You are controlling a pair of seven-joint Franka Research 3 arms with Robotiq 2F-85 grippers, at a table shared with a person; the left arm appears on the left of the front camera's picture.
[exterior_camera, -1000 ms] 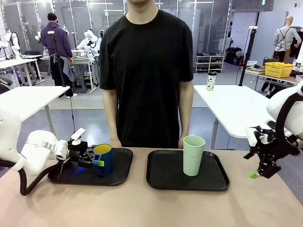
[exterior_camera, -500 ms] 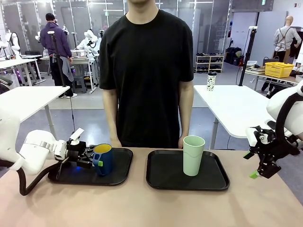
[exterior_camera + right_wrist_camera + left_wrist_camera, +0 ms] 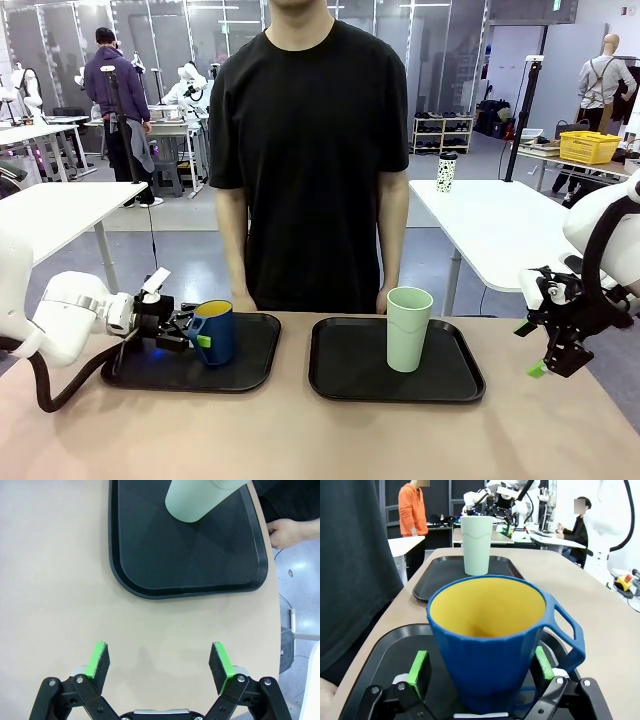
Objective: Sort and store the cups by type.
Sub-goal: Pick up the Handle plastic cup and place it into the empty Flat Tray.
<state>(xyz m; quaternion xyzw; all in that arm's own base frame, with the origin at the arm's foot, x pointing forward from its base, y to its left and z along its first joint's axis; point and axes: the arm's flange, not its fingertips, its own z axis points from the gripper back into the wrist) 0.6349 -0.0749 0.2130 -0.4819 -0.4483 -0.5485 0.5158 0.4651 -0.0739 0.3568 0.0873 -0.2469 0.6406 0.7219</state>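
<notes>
The short dark blue ribbed mug with a handle and yellow inside point(image 3: 213, 331) is standing on the black plastic tray at lower left of the front view point(image 3: 245, 374), and the left gripper point(image 3: 481, 667) is flanking it with its jaws apart, green pads just beside the mug's walls, not clamping. The step in hand looks like setting this mug down, so next the gripper needs to draw straight back without tipping it. The tall pale mint-green handleless tumbler point(image 3: 408, 328) is sitting on the other black tray, right of centre point(image 3: 455, 382), while the right gripper point(image 3: 158, 662) is hanging spread wide and empty over bare table.
</notes>
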